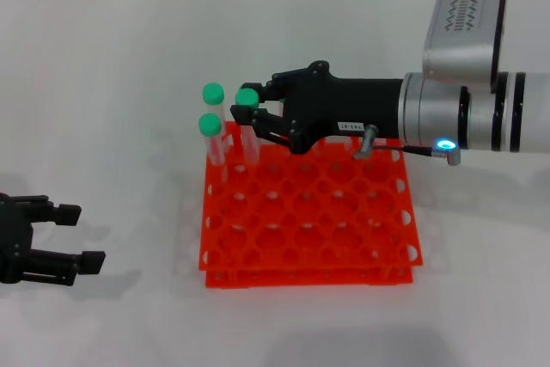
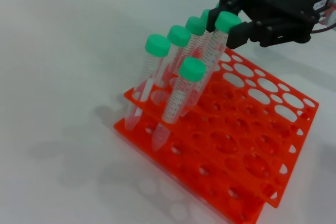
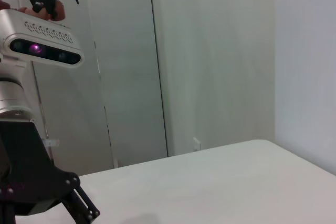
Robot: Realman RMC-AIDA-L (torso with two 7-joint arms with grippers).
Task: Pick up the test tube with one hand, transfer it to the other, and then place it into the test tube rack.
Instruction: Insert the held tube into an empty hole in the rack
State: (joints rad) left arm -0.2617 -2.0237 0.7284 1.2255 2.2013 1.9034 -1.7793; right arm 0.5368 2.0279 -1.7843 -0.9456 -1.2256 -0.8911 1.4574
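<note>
The orange-red test tube rack stands in the middle of the table; it also shows in the left wrist view. My right gripper, the one with the white label, reaches over the rack's far left corner. It is shut on the green-capped test tube, just under the cap. In the left wrist view the right gripper holds this tube tilted, with its lower end down in the rack. My left gripper is open and empty at the lower left, off the rack.
Several other green-capped tubes stand tilted in the rack's far left holes, close to the held one; two show in the head view. Most other holes hold nothing. The right wrist view shows a wall, the table top and my left gripper with its wrist camera.
</note>
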